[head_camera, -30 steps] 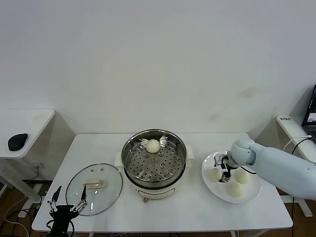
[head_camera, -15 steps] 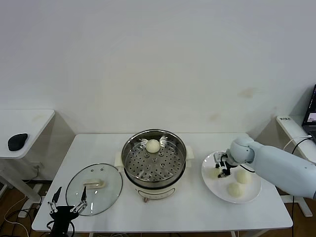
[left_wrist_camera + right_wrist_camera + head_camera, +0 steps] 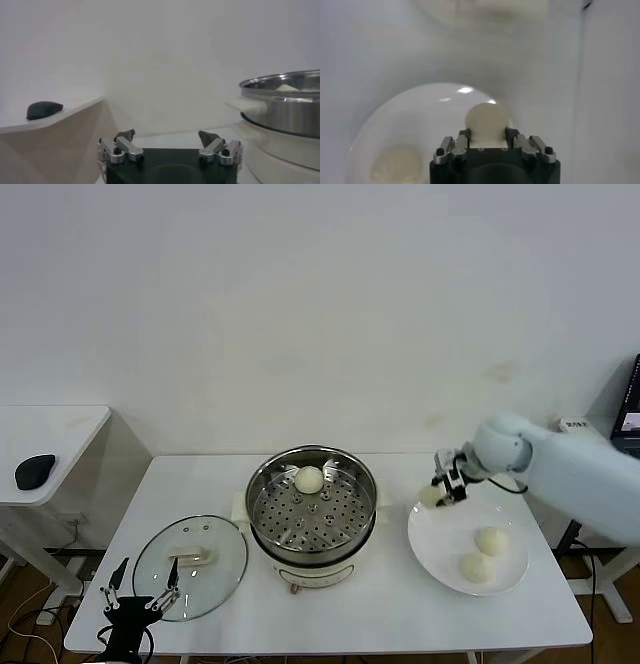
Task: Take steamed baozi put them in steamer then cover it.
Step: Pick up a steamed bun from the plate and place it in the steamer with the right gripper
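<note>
My right gripper (image 3: pixel 437 490) is shut on a cream-white baozi (image 3: pixel 430 496) and holds it in the air above the left rim of the white plate (image 3: pixel 440 559), right of the steamer (image 3: pixel 312 506). In the right wrist view the baozi (image 3: pixel 487 121) sits between the fingers (image 3: pixel 462 138). One baozi (image 3: pixel 309 480) lies on the steamer's perforated tray at the back. Two baozi (image 3: pixel 490 541) (image 3: pixel 474 567) lie on the plate. The glass cover (image 3: pixel 190 565) lies flat on the table left of the steamer. My left gripper (image 3: pixel 137 592) is open and empty at the table's front left edge.
A side table (image 3: pixel 60 434) with a black mouse (image 3: pixel 35 470) stands at the far left. The steamer rim (image 3: pixel 280 85) shows in the left wrist view. Another desk edge (image 3: pixel 590 446) is at the far right.
My right gripper has lifted one baozi off the plate and moved it up and toward the steamer. Two baozi stay on the plate. The left arm has not moved.
</note>
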You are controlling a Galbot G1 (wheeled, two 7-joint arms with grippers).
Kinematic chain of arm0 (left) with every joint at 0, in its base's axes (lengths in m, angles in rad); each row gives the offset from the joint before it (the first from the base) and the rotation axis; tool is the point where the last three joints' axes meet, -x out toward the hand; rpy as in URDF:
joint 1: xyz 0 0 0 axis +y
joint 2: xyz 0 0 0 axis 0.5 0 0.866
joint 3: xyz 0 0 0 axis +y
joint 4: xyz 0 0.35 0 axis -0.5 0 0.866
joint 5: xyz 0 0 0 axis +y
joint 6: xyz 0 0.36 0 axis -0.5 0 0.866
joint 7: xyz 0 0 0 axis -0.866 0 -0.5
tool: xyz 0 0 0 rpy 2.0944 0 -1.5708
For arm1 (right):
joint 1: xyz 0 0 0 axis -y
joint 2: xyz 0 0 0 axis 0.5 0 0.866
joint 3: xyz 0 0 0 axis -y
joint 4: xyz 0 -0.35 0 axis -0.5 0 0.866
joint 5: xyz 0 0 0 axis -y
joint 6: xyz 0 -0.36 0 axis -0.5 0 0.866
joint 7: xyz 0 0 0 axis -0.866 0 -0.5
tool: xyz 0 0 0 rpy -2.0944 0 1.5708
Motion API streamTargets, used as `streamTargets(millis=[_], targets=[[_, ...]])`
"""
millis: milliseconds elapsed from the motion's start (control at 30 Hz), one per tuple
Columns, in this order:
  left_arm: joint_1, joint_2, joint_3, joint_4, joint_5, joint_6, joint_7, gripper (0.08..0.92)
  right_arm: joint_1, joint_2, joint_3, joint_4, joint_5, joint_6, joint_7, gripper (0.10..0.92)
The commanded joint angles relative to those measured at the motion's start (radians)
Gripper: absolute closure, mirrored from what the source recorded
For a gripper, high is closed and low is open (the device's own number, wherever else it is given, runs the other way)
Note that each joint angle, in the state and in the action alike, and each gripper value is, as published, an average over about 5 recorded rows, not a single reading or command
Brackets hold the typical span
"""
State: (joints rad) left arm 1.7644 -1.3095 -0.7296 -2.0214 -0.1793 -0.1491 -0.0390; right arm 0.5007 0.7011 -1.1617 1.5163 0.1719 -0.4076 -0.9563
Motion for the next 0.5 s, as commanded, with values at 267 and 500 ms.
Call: streamTargets(millis=[267, 500], targets=[[-0.009, 0.011, -0.020, 0.000, -0.013, -0.003, 0.000, 0.177, 0.239, 0.348, -0.139, 0.048, 0.389, -0.196, 0.097, 0.525], [-0.012, 0.007, -0.034, -0.007, -0.011, -0.004, 0.002, 0.177, 0.109, 0.550, -0.124, -0.092, 0.396, -0.257, 0.149, 0.525]])
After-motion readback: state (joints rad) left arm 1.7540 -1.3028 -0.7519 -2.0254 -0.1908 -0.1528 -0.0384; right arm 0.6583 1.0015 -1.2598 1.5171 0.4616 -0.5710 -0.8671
